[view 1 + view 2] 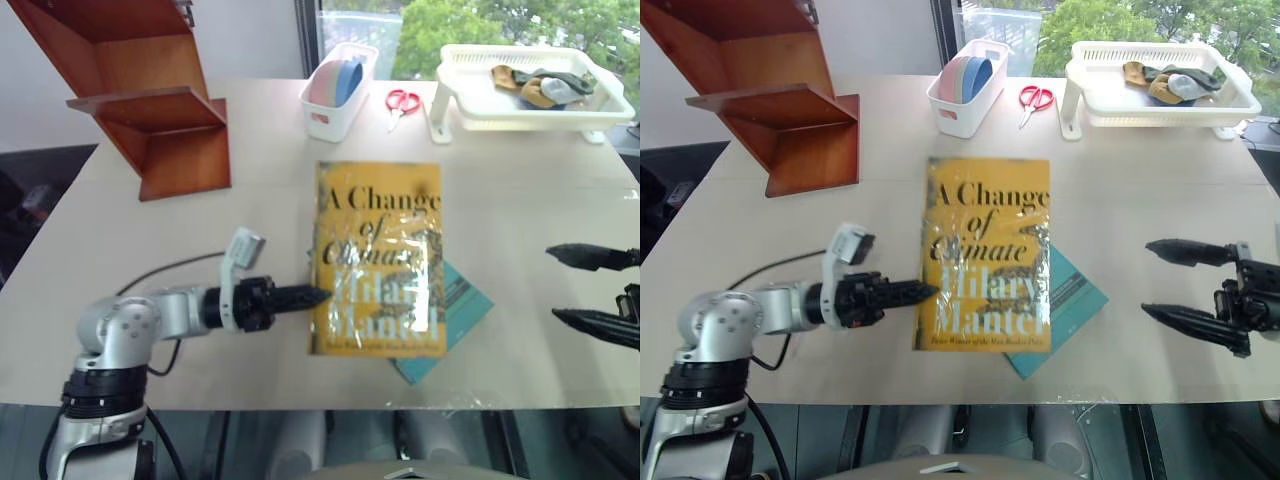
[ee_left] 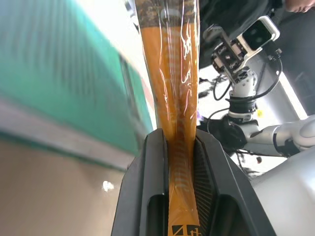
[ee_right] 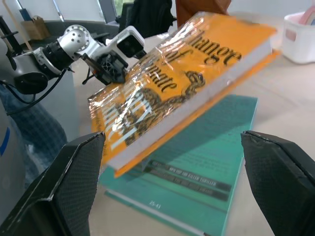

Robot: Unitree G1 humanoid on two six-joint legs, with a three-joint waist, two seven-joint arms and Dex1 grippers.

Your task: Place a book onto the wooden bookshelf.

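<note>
Over table, left tool pinches book edge; right tool spread, well apart.

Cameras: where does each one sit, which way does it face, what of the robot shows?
Head stereo pair: on the head, facing forward and down over the table; left gripper on the left, right gripper on the right.
Left wrist: looks along its shut jaws clamping the book; the right arm beyond.
Right wrist: looks between its open jaws at the lifted book over the teal book; the left arm behind.
Shared: all show the book; the head views add the wooden bookshelf.
</note>
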